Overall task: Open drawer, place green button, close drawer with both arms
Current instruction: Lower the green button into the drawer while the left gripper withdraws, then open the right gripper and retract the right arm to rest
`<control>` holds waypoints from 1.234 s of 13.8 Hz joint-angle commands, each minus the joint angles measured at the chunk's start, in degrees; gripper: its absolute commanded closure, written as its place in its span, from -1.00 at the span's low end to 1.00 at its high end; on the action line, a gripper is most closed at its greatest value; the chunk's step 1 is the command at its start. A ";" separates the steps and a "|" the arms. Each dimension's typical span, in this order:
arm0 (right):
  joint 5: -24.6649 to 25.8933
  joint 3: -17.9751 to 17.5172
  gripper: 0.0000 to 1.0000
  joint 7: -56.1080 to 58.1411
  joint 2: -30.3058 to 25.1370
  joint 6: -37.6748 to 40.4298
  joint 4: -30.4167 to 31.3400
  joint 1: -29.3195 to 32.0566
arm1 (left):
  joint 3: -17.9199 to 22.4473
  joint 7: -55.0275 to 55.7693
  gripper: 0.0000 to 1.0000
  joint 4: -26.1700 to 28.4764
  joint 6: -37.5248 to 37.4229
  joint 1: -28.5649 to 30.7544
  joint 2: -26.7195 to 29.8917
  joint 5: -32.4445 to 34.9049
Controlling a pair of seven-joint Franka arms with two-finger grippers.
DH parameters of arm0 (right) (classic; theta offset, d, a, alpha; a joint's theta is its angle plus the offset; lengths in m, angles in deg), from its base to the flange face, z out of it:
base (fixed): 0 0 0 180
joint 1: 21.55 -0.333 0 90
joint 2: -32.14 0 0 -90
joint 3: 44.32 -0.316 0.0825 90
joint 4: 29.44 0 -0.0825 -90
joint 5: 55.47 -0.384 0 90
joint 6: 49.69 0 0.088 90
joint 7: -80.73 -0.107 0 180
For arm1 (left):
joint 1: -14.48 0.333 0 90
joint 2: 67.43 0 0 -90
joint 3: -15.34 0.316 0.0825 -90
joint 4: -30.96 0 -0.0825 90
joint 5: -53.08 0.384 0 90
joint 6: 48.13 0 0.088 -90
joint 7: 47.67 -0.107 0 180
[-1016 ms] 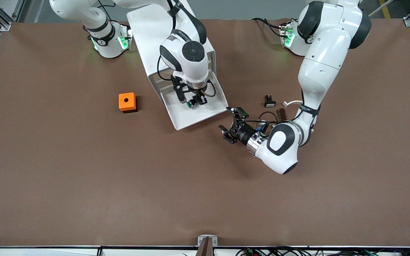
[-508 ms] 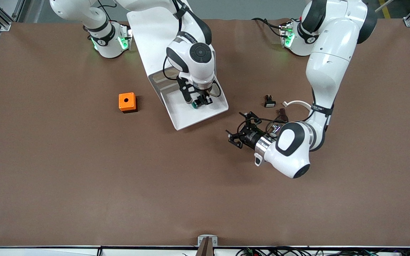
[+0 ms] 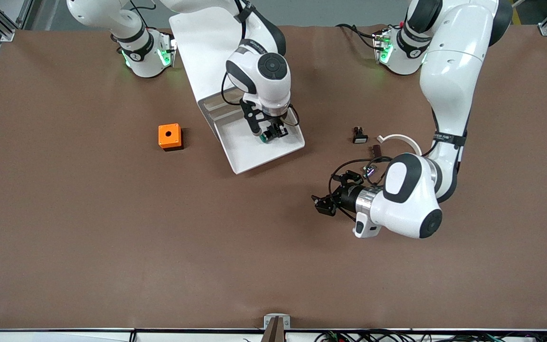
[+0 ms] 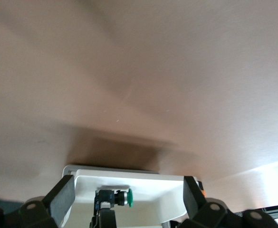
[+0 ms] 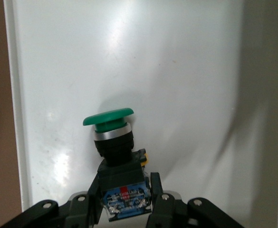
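The lowest drawer [image 3: 249, 159] stands pulled out of the white cabinet [image 3: 197, 38], toward the front camera. My right gripper [image 3: 272, 133] is shut on the button [image 3: 265, 137] and holds it just above the drawer floor. In the right wrist view its fingers [image 5: 87, 192] clamp the dark body of the button [image 5: 112, 142], the green cap pointing away, over the white drawer floor [image 5: 186, 71]. My left gripper [image 3: 324, 205] is open and empty over bare table, nearer the front camera than the drawer. The left wrist view shows my left gripper [image 4: 128, 186] facing the drawer [image 4: 153, 183] and the button [image 4: 122, 198].
An orange cube with a hole [image 3: 169, 137] sits beside the drawer toward the right arm's end. A small black part with a white face [image 3: 359, 136], a dark brown piece [image 3: 374, 150] and a white curved clip [image 3: 399, 138] lie toward the left arm's end.
My left gripper has drawn back from the drawer's front corner toward the front camera. My right gripper has shifted the button slightly toward the left arm's end over the drawer.
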 commanded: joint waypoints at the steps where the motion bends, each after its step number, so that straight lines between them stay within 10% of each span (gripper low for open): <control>1: 0.11 0.45 0.75 -0.83 1.22 0.46 -1.66 -1.16 | 0.51 -3.50 -1.00 1.17 1.42 -0.08 1.23 2.19; 3: 0.11 0.45 -0.99 -0.74 1.22 0.64 -2.27 -1.07 | 0.68 -4.48 -1.00 1.17 3.53 -0.08 1.76 3.78; 7: 1.07 0.54 -1.00 8.08 1.14 4.39 -6.38 0.32 | 0.69 -4.57 -1.00 1.17 8.00 -0.61 1.76 6.15; 17: 0.81 0.89 -1.00 65.12 -6.41 43.06 -20.82 19.82 | 0.25 -4.83 -1.00 1.35 10.13 -1.13 5.35 12.03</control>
